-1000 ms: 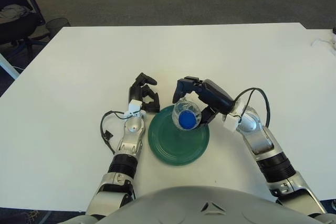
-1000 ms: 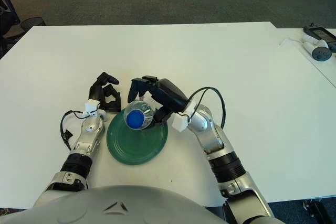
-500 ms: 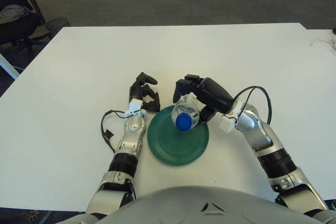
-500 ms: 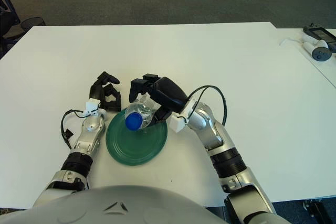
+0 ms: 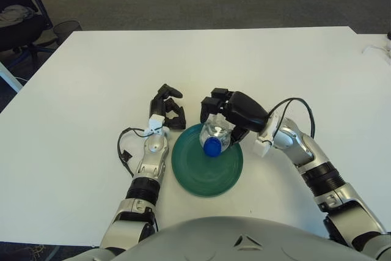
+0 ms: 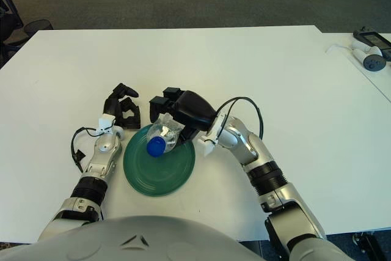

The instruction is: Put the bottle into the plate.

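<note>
Bright, even overhead light on the white table [image 5: 91,77], shadows soft and faint, everything in sharp focus.

Clear glossy plastic bottle [image 5: 217,134], smooth green plate [image 5: 204,178], matt white table [image 5: 91,90]

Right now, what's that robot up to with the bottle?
The right robot hand grips a clear bottle with a blue cap, tilting it over the far edge of a green plate on the white table. The left robot hand rests idle on the table beside the plate, fingers curled.
</note>
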### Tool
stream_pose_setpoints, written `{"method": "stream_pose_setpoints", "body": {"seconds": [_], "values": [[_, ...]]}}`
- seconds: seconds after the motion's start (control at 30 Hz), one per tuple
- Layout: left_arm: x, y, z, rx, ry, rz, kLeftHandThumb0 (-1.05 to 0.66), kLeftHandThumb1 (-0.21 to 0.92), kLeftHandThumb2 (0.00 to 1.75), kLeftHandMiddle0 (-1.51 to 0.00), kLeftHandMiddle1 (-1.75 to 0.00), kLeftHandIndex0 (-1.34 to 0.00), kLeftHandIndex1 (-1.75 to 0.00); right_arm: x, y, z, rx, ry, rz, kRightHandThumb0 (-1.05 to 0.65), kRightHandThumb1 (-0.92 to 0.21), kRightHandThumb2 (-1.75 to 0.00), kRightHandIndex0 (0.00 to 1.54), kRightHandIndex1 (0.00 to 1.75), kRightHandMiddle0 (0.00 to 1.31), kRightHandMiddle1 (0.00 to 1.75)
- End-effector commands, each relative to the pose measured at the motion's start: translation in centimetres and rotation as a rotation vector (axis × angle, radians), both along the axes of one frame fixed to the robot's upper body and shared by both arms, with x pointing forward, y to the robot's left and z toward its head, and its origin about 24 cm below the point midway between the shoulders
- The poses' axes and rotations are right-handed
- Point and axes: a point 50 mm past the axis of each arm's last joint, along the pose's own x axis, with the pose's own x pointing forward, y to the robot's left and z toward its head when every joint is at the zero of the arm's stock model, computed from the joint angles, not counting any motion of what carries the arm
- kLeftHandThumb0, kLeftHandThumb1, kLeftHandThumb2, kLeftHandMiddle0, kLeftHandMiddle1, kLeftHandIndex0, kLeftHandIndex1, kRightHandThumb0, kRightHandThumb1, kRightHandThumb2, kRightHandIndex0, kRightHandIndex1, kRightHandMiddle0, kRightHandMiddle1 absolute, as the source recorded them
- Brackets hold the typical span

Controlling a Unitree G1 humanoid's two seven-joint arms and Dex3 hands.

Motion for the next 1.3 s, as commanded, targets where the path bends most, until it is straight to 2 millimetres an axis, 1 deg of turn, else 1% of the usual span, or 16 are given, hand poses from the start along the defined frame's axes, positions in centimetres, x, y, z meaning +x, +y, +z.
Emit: {"method": "stream_pose_setpoints", "body": {"seconds": [0.0,0.13,0.27,0.4,0.47,0.53,0.77,0.93,1.1,1.27], "values": [[-0.1,0.2,-0.9,0.014,0.057,-0.002,0.0,-0.08,1.73,-0.93,-1.64,-0.7,-1.75,0.2,-0.1,0.2,-0.037,-0.027,0.02,-0.38,-0.75,-0.7,0.26,1.75,0.35,1.68],[-0.1,0.2,-0.9,0.006,0.056,-0.007,0.0,-0.08,1.73,-0.93,-1.64,-0.7,-1.75,0.1,-0.2,0.1,-0.042,-0.032,0.029,-0.38,-0.78,-0.65,0.17,1.75,0.33,1.68],[0.0,0.1,-1.0,-0.003,0.054,-0.009,0.0,-0.06,1.71,-0.91,-1.65,-0.68,-1.75,0.1,-0.3,-0.1,-0.038,-0.037,0.033,-0.38,-0.81,-0.64,0.13,1.72,0.3,1.71],[0.0,0.1,-1.0,0.007,0.048,-0.008,0.0,-0.05,1.71,-0.9,-1.67,-0.67,-1.75,0.0,-0.3,-0.5,-0.037,-0.04,0.039,-0.37,-0.84,-0.6,0.14,1.59,0.28,1.71],[0.0,0.1,-0.9,0.014,0.044,-0.009,0.0,-0.05,1.71,-0.9,-1.67,-0.67,-1.75,0.0,-0.2,-0.6,-0.04,-0.039,0.046,-0.37,-0.88,-0.53,0.15,1.49,0.26,1.71],[0.0,0.1,-0.9,0.017,0.042,-0.012,0.0,-0.04,1.7,-0.89,-1.67,-0.66,-1.75,0.0,-0.1,-0.7,-0.041,-0.038,0.051,-0.36,-0.9,-0.5,0.15,1.45,0.25,1.7],[0.2,0.1,-1.0,0.027,0.051,-0.009,0.0,-0.02,1.68,-0.88,-1.67,-0.65,-1.75,-0.1,0.0,-1.1,-0.044,-0.028,0.069,-0.36,-0.92,-0.49,0.17,1.34,0.23,1.72],[0.3,0.0,-0.9,0.045,0.052,-0.008,0.0,-0.07,1.72,-0.91,-1.66,-0.68,-1.75,-0.1,-0.1,-1.3,-0.042,-0.021,0.068,-0.36,-0.92,-0.51,0.19,1.25,0.2,1.74],[0.5,0.1,-1.0,0.039,0.061,-0.015,0.0,-0.08,1.74,-0.93,-1.66,-0.69,-1.75,-0.2,-0.1,-1.5,-0.048,-0.025,0.067,-0.36,-0.92,-0.51,0.22,1.24,0.2,1.75],[0.6,0.0,-1.0,0.028,0.065,-0.013,0.0,-0.08,1.74,-0.93,-1.66,-0.69,-1.75,-0.3,-0.1,-1.7,-0.049,-0.038,0.069,-0.36,-0.92,-0.51,0.23,1.28,0.2,1.75]]}}
